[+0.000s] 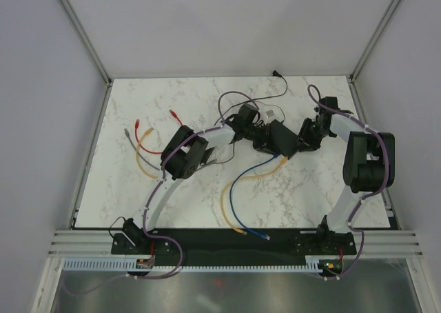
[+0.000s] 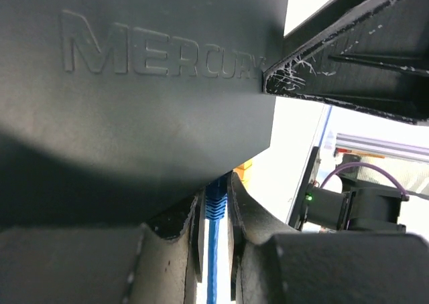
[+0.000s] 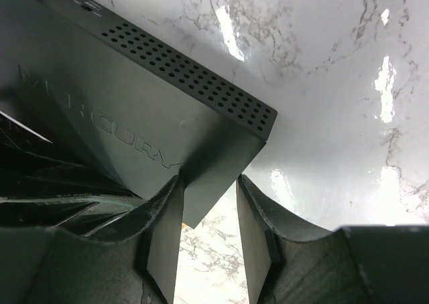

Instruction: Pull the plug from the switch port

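A: Where on the worktop point(image 1: 172, 99)?
B: Centre right of top view: switch point(image 1: 279, 139), one corner clamped between right jaws.
A: And the plug point(image 2: 214, 209)?
B: Blue, lower centre of left wrist view, at switch edge, pinched in left jaws.

Switch point(image 1: 278, 138) between left claw point(image 1: 258, 135), right claw point(image 1: 300, 141)
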Tool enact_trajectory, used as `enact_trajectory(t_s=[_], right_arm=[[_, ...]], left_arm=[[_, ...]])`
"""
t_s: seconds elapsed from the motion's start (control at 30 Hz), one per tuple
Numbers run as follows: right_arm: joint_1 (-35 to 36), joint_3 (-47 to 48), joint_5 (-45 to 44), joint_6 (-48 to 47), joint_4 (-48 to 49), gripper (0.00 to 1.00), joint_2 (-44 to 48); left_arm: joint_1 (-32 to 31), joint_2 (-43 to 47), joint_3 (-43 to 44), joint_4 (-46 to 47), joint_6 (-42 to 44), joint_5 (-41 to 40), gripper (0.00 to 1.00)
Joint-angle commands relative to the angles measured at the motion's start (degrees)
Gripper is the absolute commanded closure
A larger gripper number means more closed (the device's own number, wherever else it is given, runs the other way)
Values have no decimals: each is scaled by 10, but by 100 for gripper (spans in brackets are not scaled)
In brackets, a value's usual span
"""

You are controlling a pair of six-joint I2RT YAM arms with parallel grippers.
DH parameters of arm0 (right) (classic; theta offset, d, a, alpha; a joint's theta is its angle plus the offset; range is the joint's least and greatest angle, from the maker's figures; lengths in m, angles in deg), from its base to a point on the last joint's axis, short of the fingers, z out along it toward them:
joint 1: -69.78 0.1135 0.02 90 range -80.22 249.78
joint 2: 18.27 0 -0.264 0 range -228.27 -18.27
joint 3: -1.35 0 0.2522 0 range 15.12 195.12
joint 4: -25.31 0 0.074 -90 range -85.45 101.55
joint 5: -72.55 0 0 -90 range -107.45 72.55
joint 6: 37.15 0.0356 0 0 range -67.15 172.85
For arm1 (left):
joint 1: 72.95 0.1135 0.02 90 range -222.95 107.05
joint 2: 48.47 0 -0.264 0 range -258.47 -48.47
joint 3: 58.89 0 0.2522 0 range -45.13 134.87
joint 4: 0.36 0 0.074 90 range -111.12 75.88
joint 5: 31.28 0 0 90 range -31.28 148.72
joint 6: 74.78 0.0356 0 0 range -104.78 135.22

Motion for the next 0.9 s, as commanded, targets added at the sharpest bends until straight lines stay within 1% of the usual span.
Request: enact_trajectory(t_s=[0.0, 0.03, 0.07, 0.1, 0.17, 0.2, 0.23, 0.27, 0.4, 0.53, 0.7, 0.87], right_arm=[[-4, -12, -79, -8, 19, 56, -31], [-4, -12, -79, -8, 19, 56, -31], [-5, -13, -81, -8, 19, 56, -31], [-5, -15, -83, -8, 19, 56, -31], [-4, -20, -86, -9, 19, 56, -31], [-5, -20, -88, -9, 19, 56, -31], [-5, -22, -88, -9, 19, 56, -31], [-4, -25, -88, -8, 20, 56, -30], [-5, -24, -87, -8, 20, 56, -31], [-5, -20, -83, -9, 20, 55, -31], [-5, -20, -77, -11, 20, 55, -31], [-5, -24, -76, -17, 21, 54, -31]], left_arm=[[1, 9, -65, -3, -54, 36, 98], [0, 11, -77, 30, -77, 30, 98], [0, 14, -110, 48, -102, 26, 98], [0, 26, -124, 75, -133, 7, 98], [0, 36, -141, 82, -142, -21, 98], [0, 43, -140, 73, -136, -49, 98], [0, 45, -135, 33, -129, -60, 98], [0, 47, -121, 18, -122, -68, 98], [1, 47, -102, 12, -86, -46, 98], [1, 77, -110, 13, -50, -43, 98], [12, 147, -109, -44, 7, -77, 98], [14, 212, -104, -100, 43, -94, 98]])
